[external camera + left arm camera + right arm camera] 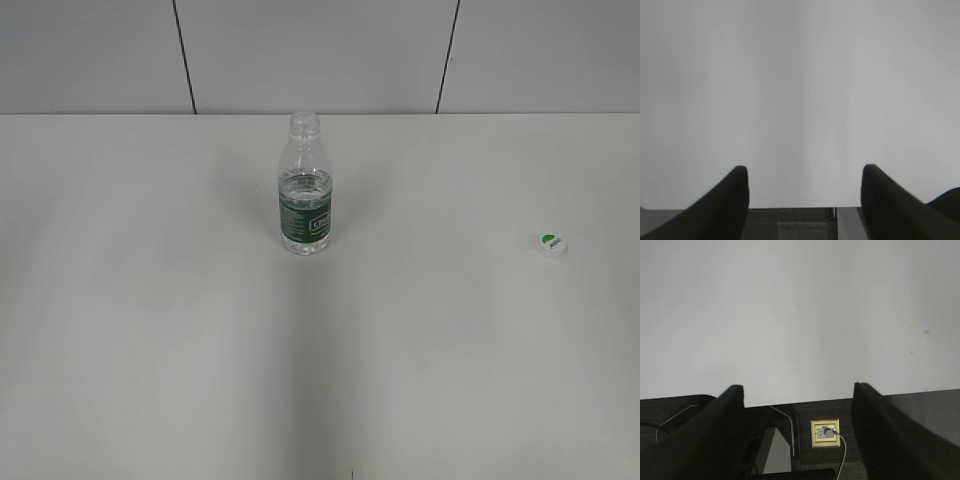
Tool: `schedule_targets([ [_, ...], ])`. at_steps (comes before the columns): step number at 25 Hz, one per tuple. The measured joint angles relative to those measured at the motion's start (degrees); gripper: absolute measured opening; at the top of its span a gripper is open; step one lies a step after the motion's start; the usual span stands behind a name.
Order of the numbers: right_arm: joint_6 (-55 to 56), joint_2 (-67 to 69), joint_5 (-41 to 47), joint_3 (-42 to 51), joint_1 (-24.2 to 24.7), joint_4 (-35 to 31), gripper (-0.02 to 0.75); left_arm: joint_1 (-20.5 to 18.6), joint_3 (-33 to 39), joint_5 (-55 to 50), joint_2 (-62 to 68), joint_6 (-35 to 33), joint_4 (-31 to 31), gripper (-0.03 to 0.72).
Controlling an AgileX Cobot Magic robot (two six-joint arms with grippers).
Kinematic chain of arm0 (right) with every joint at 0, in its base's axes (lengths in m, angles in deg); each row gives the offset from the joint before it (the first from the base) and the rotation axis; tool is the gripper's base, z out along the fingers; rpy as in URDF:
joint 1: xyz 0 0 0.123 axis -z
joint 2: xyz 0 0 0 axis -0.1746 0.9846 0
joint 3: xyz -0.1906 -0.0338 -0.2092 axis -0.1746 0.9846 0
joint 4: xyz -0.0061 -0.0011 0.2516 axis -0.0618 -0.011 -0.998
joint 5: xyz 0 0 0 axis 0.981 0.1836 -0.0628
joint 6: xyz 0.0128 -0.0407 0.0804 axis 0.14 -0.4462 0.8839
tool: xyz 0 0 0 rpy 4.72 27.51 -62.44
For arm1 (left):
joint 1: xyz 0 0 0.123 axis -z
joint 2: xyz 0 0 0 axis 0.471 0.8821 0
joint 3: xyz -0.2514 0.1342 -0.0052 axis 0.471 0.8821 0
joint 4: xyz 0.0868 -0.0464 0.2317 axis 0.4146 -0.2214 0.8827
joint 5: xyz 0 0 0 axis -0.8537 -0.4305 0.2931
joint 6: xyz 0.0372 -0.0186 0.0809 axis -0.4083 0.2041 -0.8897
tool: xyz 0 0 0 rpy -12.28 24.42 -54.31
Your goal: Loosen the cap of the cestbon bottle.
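The cestbon bottle (305, 186) stands upright at the middle back of the white table (150, 330), clear with a dark green label and a bare open neck. Its white cap (551, 243), marked in green, lies on the table far to the right, apart from the bottle. Neither arm appears in the exterior view. In the left wrist view my left gripper (805, 172) is open over the table's near edge, nothing between its dark fingers. My right gripper (799, 390) is open too, empty, above the table's edge. Neither wrist view shows bottle or cap.
A grey panelled wall (320, 55) runs behind the table. Below the table edge the right wrist view shows dark floor with a brass floor socket (825, 433) and a white cable plugged in.
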Motion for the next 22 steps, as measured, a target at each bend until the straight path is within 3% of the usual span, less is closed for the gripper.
schedule_targets([
  [10, 0.0, -19.5, -0.3, 9.2, 0.0, 1.6, 0.511, 0.0, 15.2, 8.1, -27.8, -2.2, -7.3, 0.438],
  [22, -1.6, -47.8, -1.7, 18.8, 0.0, 1.6, 0.511, 0.0, 18.3, 1.6, -51.2, -3.2, -14.8, 0.438],
])
